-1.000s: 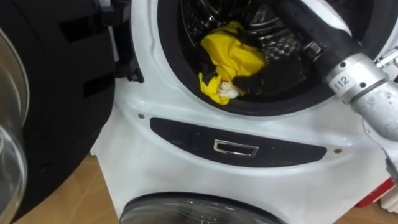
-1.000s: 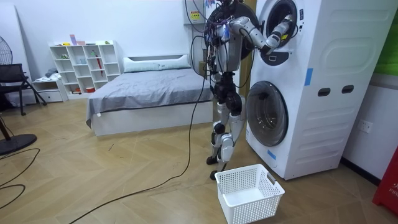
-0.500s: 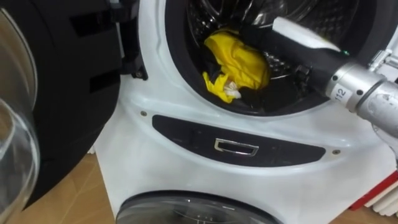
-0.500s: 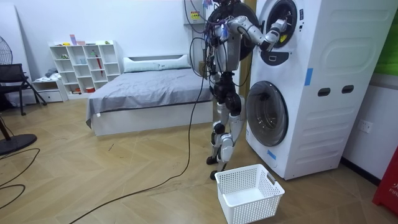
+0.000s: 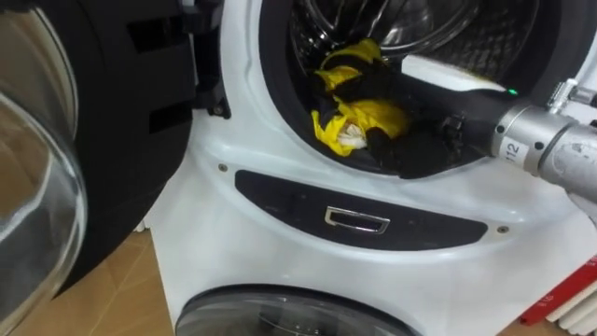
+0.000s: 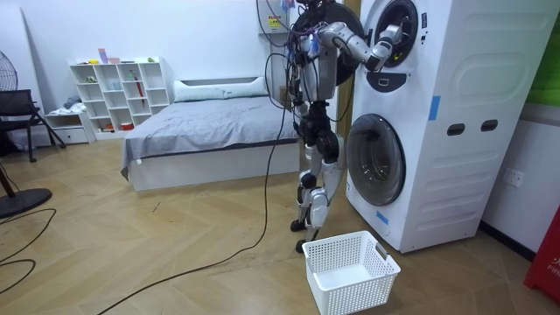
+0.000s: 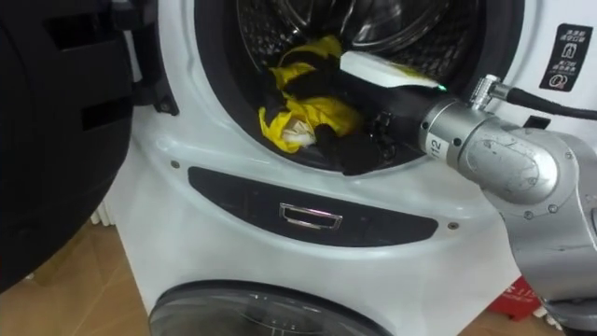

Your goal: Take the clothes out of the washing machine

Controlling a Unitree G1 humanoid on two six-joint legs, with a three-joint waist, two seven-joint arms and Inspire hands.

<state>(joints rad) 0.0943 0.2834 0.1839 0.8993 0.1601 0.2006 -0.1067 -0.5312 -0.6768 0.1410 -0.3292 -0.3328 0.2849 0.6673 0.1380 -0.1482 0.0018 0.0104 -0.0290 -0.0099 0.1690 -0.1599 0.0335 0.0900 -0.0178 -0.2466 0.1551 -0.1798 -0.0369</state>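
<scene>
The robot stands upright on the wooden floor (image 6: 175, 254), close against a tall white stack of two front-loading washing machines (image 6: 437, 122), with its right arm raised and reaching into the round opening of the upper one. Seen from its head, the upper machine's black-framed glass door (image 5: 93, 131) hangs open to the left, and the ribbed, shiny metal drum (image 5: 485, 37) lies open behind the white front ring. Low in the mouth of the drum, towards its left side, is a crumpled bright yellow garment (image 5: 378, 117). It is bunched into folds, with a small whitish patch (image 5: 352, 136) showing at its lower edge. A rumpled black piece of clothing (image 5: 420, 149) lies against it on the right, resting on the drum's bottom rim. The right hand (image 5: 366, 82) is dark and sits right on top of the yellow bundle. It blends with the black cloth, so I cannot tell whether it has closed on anything. Below the opening runs a dark oval panel with a small chrome pull handle (image 5: 356, 220). On the floor in front of the lower machine, beside the robot's feet, stands a white plastic laundry basket with a lattice wall (image 6: 350, 271). A grey-covered bed (image 6: 210, 122) and a white cube shelf (image 6: 118, 92) stand well behind.
</scene>
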